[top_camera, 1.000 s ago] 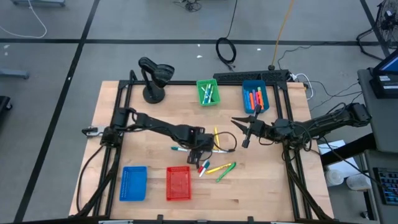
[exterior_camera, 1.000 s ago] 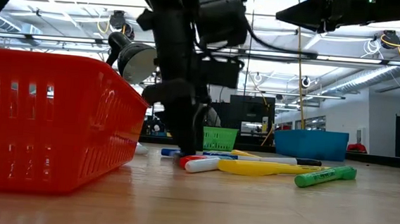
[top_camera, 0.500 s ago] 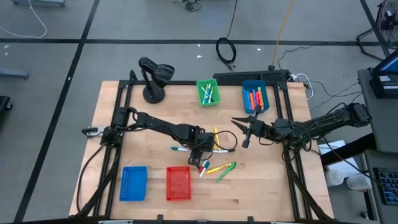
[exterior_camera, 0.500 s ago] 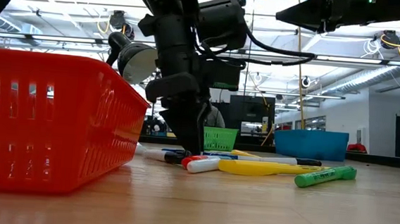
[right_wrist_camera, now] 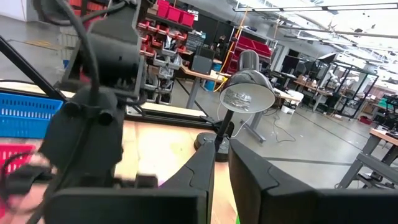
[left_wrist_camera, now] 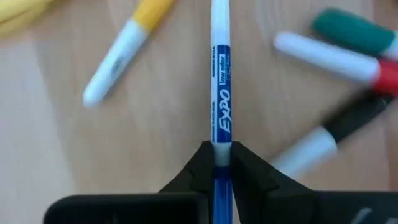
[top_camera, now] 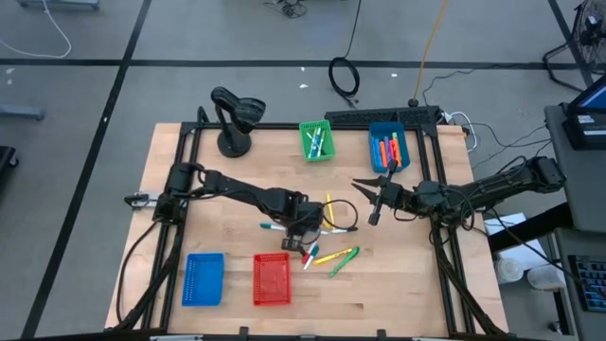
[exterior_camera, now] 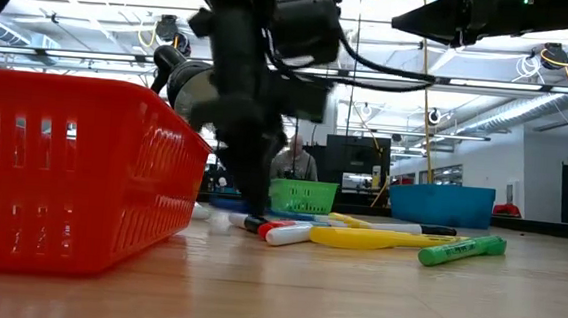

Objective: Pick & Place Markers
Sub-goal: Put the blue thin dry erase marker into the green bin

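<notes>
Several markers lie loose on the wooden table [top_camera: 227, 189] near its middle: a yellow one [top_camera: 331, 256], a green one [top_camera: 344, 261], a red-capped white one [top_camera: 310, 254]. My left gripper [top_camera: 299, 224] stands over the left side of this heap, shut on a white marker with blue print and a blue end [left_wrist_camera: 221, 93]. My right gripper [top_camera: 371, 204] hangs shut above the table's right half, holding nothing. In the low view the left gripper [exterior_camera: 246, 201] shows blurred beside the red basket [exterior_camera: 62, 174]. My left gripper pinches the blue marker between its two fingertips [left_wrist_camera: 202, 165], where the white barrel meets the blue end [left_wrist_camera: 221, 158]. The fingers point down from above and lie across the marker. The marker lies level; whether it is clear of the table I cannot tell.
A red basket [top_camera: 272, 279] and a blue basket [top_camera: 203, 278] stand near the front edge. A green basket [top_camera: 316, 140] and a blue basket [top_camera: 388, 147], both with markers in them, stand at the far edge. A black desk lamp [top_camera: 232, 118] is at the far left.
My left gripper has shut its fingers on the blue marker among the loose markers and has shifted a little toward the table's left edge, still in motion. My right gripper has kept still.
</notes>
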You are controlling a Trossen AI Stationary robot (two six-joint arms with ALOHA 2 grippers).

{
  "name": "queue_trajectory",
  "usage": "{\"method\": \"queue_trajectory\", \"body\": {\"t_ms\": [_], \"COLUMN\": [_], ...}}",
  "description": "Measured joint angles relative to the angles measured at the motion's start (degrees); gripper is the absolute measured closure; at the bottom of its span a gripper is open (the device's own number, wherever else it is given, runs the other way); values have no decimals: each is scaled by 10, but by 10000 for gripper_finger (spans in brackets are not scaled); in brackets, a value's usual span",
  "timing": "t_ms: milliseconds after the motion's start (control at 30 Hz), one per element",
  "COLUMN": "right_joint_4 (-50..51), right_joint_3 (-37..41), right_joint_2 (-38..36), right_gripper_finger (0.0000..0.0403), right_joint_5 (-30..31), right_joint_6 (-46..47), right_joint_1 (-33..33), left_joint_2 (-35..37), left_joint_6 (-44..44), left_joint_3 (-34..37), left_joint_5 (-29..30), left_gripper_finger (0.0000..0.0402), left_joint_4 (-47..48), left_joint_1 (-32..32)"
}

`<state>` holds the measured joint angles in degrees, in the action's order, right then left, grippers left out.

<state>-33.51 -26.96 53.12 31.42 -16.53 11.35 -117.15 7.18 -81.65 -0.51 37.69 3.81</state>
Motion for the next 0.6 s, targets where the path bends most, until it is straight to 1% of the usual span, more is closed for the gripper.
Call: {"method": "queue_trajectory", "body": {"t_ms": [67, 233, 333, 467, 600], "right_joint_4": [2, 1, 0, -1, 0], "right_joint_3": [0, 0, 0, 0, 0], "right_joint_2": [0, 0, 0, 0, 0], "right_gripper_finger": [369, 369, 369, 369, 369], "right_joint_5": [0, 0, 0, 0, -1], "right_joint_6": [0, 0, 0, 0, 0], "right_joint_1": [0, 0, 0, 0, 0], "left_joint_2": [21, 78, 109, 136, 137], "left_joint_6": [0, 0, -15, -38, -49], "left_joint_3": [0, -2, -2, -2, -2], "left_joint_5": [5, 49, 74, 81, 74], "left_gripper_finger": [371, 371, 364, 369, 372], "left_joint_4": [1, 1, -28, -72, -118], "left_joint_1": [0, -2, -14, -58, -127]}}
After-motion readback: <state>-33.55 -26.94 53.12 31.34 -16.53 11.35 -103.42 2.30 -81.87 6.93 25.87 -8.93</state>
